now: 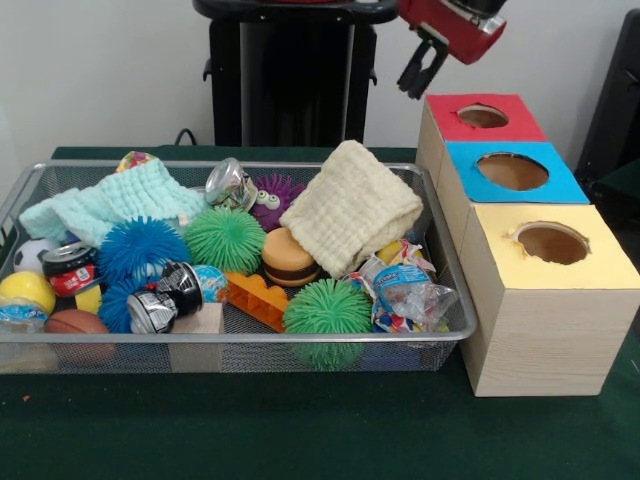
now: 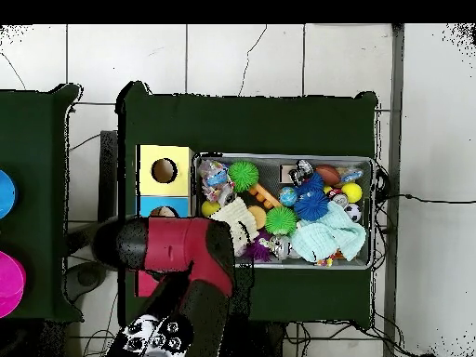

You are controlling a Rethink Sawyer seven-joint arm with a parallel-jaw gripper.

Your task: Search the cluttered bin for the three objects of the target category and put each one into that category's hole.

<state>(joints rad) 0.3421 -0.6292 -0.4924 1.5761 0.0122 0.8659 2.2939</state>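
**Gripper up by the red box, no animal in sight**

You're looking at the gripper [image 1: 417, 72] hanging high, just behind the red-topped box's hole [image 1: 483, 116]. Its dark fingers are pointing down and toward the bin, holding nothing; they're pressed together.

The wire bin [image 1: 455, 300] is sitting just beside the boxes, its long axis running across the table. It's crowded: puff balls [image 1: 226, 238], a crushed can [image 1: 165, 298], a cream cloth [image 1: 352, 205], a mint cloth [image 1: 120, 203]. No duck or tiger is showing. They may be lying under the cloths or already dropped; you can't judge progress from here.
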